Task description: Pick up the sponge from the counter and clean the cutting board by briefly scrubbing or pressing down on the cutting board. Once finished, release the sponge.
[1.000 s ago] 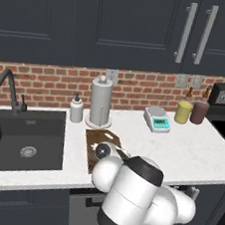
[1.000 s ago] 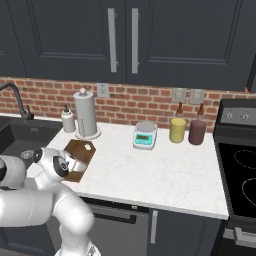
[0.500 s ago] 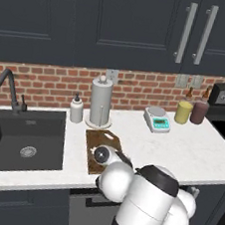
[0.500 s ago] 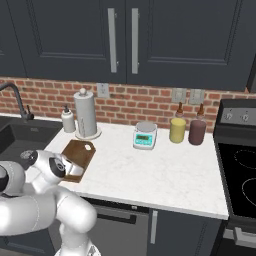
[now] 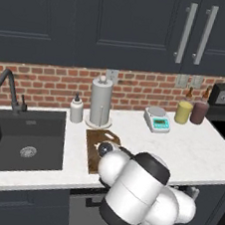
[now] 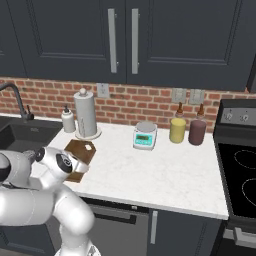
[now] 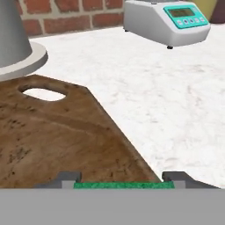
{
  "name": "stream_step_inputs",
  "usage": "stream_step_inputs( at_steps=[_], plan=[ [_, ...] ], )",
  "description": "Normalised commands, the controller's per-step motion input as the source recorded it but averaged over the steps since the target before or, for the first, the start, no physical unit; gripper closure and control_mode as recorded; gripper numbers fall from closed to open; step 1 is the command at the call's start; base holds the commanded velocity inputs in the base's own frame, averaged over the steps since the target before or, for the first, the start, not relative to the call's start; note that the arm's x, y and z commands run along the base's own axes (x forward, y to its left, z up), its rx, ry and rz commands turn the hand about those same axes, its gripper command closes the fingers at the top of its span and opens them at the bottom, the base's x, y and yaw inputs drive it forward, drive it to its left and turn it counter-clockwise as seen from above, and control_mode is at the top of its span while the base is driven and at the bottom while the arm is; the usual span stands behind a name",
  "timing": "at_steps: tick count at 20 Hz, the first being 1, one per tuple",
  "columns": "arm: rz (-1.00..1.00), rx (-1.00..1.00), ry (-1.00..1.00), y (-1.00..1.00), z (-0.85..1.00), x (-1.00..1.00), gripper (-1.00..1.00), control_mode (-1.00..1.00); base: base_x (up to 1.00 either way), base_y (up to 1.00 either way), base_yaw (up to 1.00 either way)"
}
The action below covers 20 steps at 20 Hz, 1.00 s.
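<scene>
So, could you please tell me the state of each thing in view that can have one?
pincer: shut on the sponge, over the cutting board.
sponge: held between the fingertips.
cutting board: flat on the counter, handle hole toward the wall.
kitchen scale: upright on the counter.
cabinet doors: shut.

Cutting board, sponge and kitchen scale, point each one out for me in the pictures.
cutting board (image 7: pixel 57 132), hand view, on its stained brown top face.
sponge (image 7: pixel 121 185), hand view, on the green top strip between the end effector's tips.
kitchen scale (image 6: pixel 145 135), right base view, on its front by the teal display.
</scene>
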Motion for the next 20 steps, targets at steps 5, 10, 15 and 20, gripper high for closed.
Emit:
stream_step_inputs(
  at_steps=[5,10,15,20],
  plan=[
    [-0.09,0.0,-0.05,-0.47,-0.38,0.27,1.0,-1.0,0.0,0.0,0.0],
    [-0.08,0.0,-0.09,-0.28,-0.34,0.52,1.0,-1.0,0.0,0.0,0.0],
    [-0.06,0.0,-0.11,-0.36,-0.4,0.52,1.0,-1.0,0.0,0.0,0.0],
    [-0.05,0.0,-0.1,-0.3,-0.47,0.55,1.0,-1.0,0.0,0.0,0.0]
  ],
)
